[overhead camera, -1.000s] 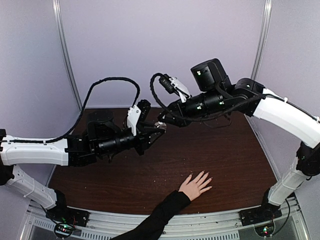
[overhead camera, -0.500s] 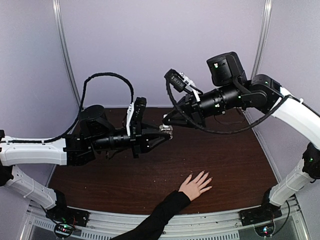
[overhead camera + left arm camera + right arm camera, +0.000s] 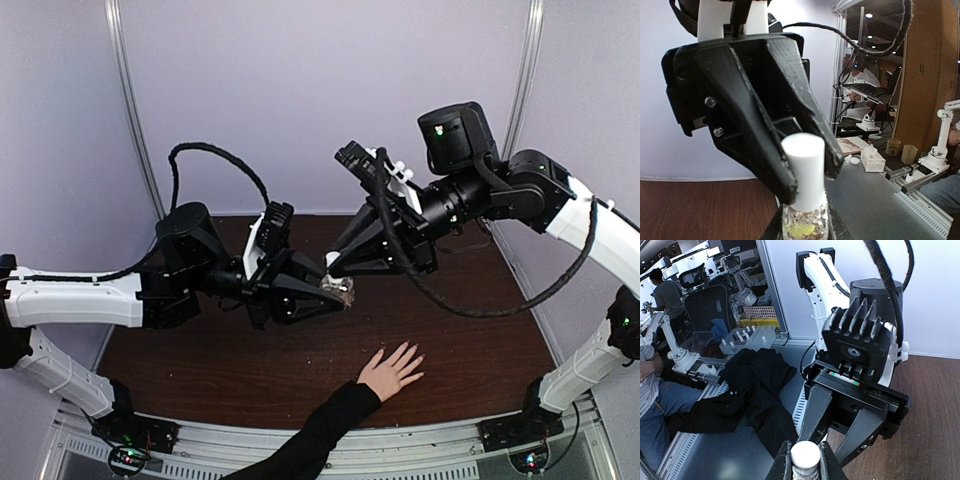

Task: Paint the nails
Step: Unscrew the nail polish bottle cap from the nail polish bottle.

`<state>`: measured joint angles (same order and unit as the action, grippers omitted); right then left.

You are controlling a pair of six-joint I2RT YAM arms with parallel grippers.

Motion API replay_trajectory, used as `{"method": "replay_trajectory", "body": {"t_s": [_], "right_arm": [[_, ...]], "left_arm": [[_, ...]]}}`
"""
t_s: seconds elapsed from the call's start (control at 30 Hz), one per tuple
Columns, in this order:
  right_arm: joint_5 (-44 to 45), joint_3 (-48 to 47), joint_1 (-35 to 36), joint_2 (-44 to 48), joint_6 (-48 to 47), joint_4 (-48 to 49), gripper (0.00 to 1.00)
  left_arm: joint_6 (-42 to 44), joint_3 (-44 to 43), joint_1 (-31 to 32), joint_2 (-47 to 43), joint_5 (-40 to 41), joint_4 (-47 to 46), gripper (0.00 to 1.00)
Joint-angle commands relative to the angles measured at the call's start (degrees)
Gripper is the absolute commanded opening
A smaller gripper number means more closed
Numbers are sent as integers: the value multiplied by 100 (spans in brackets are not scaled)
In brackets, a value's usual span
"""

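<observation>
Top external — one bottle (image 3: pixel 342 290), five nails (image 3: pixel 414 350).

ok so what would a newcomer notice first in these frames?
The two arms meet in mid-air above the table. The left gripper holds a small glass bottle of glittery polish, and the right gripper is closed on its white cap. Below them, near the table's front edge, a human hand in a black sleeve lies flat with its fingers spread.
</observation>
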<state>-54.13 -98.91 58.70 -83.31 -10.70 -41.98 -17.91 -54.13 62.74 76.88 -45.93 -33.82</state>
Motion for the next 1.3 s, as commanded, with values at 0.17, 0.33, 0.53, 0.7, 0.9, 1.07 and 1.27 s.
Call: {"method": "replay_trajectory", "body": {"t_s": [0.17,0.33,0.53,0.7,0.9,1.07,1.27], "right_arm": [[634,-40,39,148,-68,145,31],[1189,57,3,289,231,228,60],[2675,7,-7,230,909,324,72],[4028,-177,-7,37,1623,216,72],[4635,-271,10,-203,2092,129,66],[4713,-196,19,-346,2298,276,59],[4736,-165,28,-481,2402,377,51]], "left_arm": [[965,160,111,-532,1331,573,0],[1198,296,112,-775,2452,868,0],[1359,145,124,-762,3843,1453,0],[1351,43,124,-617,4819,1640,0],[1343,-58,133,-473,5092,1668,0],[1325,-132,131,-354,5154,1635,0],[1299,-185,127,-269,5217,1625,0]]}}
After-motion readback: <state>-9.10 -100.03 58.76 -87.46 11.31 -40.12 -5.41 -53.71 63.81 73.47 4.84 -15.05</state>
